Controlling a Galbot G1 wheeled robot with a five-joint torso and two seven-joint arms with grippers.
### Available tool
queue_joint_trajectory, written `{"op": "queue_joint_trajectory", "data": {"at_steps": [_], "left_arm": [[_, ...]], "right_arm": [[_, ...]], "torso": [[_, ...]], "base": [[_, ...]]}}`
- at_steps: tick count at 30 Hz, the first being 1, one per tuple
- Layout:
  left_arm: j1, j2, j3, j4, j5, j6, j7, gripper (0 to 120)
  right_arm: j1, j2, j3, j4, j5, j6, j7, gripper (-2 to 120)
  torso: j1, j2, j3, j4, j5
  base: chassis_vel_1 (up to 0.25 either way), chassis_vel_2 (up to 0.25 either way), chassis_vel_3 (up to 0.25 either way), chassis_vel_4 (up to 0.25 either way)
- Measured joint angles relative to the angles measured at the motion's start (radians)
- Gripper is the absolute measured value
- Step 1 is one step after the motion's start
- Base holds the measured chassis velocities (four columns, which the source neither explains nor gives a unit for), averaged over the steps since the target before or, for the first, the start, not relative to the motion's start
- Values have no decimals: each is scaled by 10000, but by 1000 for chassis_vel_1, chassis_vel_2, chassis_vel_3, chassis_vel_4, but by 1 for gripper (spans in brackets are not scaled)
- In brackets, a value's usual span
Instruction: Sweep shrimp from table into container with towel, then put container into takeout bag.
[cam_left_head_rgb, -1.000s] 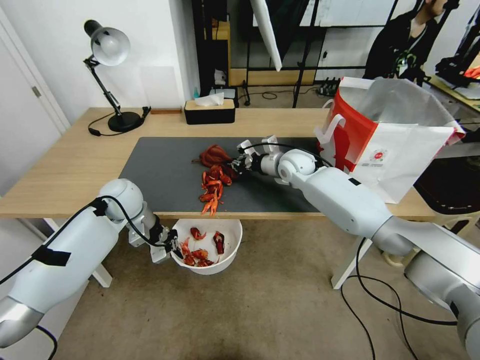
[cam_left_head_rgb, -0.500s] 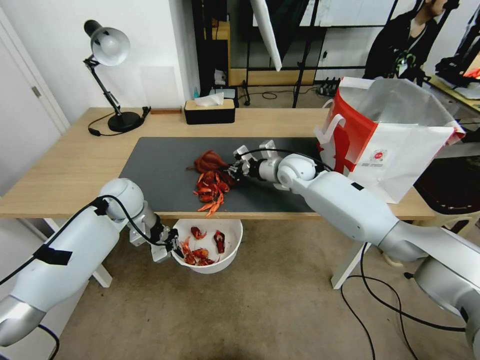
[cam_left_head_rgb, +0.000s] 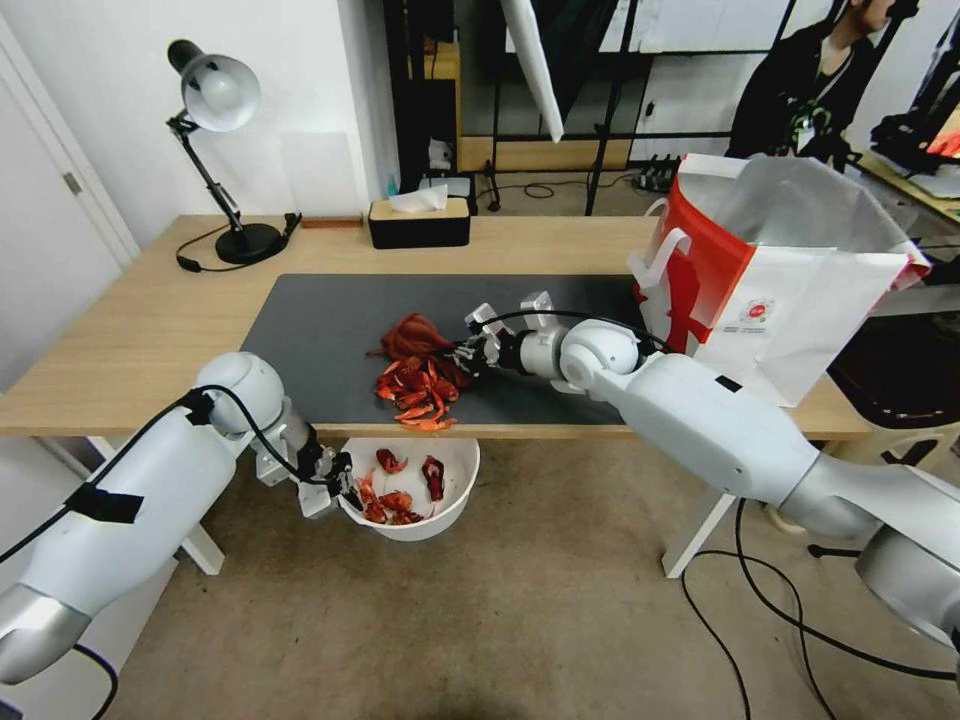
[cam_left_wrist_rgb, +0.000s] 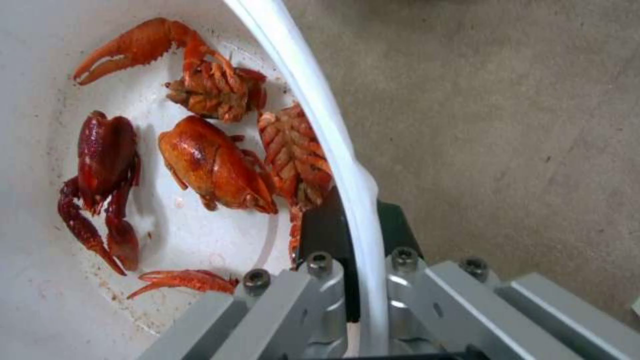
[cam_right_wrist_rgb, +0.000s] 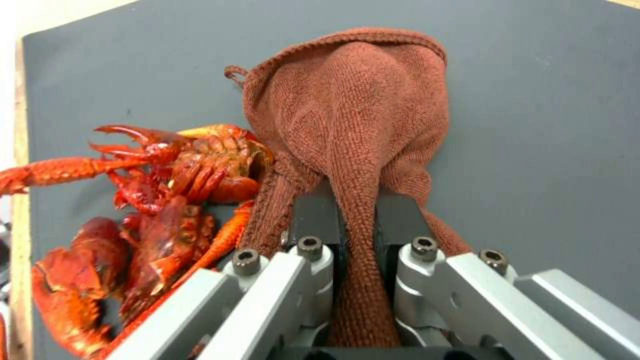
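R gripper (cam_left_head_rgb: 468, 352): over the dark mat (cam_left_head_rgb: 320, 340) on the table (cam_left_head_rgb: 140, 330), fingers (cam_right_wrist_rgb: 317, 220) pinching a bunched fold of the towel (cam_left_head_rgb: 410, 333); rest of cloth lies on the mat ahead of the jaws.
Towel: touching the shrimp pile on its far side.
Shrimp (cam_left_head_rgb: 412, 390): red-orange pile on the mat, right at the near table edge, approx. above the container; beside the towel in the R wrist view (cam_right_wrist_rgb: 160, 200).
L gripper (cam_left_head_rgb: 342, 484): below the table edge, fingers (cam_left_wrist_rgb: 327, 235) clamped on the container rim, one inside, one outside.
Container (cam_left_head_rgb: 450, 500): white bowl held in the air under the near table edge, w/ several shell pieces (cam_left_wrist_rgb: 213, 165) already inside.
Takeout bag (cam_left_head_rgb: 770, 290): upright & open on the R end of the table, well apart from the pile.
Tissue box (cam_left_head_rgb: 418, 222), lamp (cam_left_head_rgb: 215, 95): far side of table.
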Motion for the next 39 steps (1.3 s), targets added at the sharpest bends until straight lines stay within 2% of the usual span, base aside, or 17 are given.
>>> {"op": "queue_joint_trajectory", "data": {"at_steps": [39], "left_arm": [[14,38,-67,-93,43,0,0,0]], "right_arm": [[-957,-1418,248,2414,299,-157,284,4]], "torso": [[-1,1,-1,-1,-1]], "base": [[0,0,0,0]]}}
